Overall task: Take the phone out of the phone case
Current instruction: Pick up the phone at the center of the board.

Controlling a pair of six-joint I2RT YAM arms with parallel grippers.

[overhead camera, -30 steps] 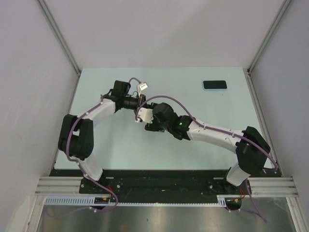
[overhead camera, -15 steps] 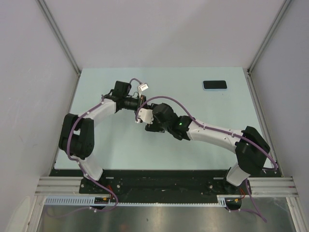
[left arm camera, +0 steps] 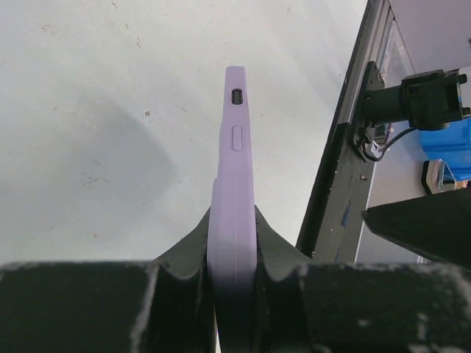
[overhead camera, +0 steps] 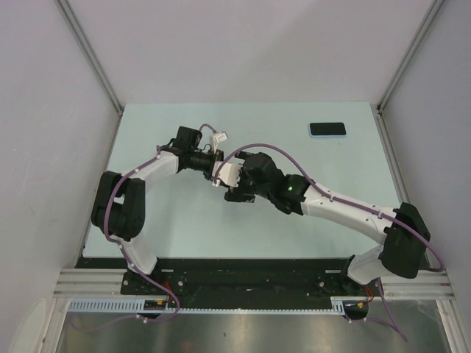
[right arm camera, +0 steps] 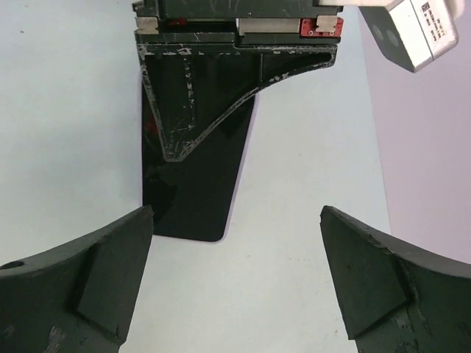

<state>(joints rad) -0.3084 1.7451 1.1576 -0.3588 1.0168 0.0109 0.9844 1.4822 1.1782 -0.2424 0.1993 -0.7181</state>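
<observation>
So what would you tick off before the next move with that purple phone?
1. Left pincer shut on the lilac case: ok.
2. Right pincer open wide: ok.
3. Phone's dark face turned toward the right pincer: ok.
4. Right pincer touching the phone: not ok, not yet.
5. Phone loosened from the case: cannot tell.
6. Other phone in a blue case lying well away at the far right: ok.

Lying flat at 1 o'clock on pale green table (overhead camera: 184, 220): blue-rimmed dark handset (overhead camera: 327, 129); enclosed by white walls (overhead camera: 243, 51).
</observation>
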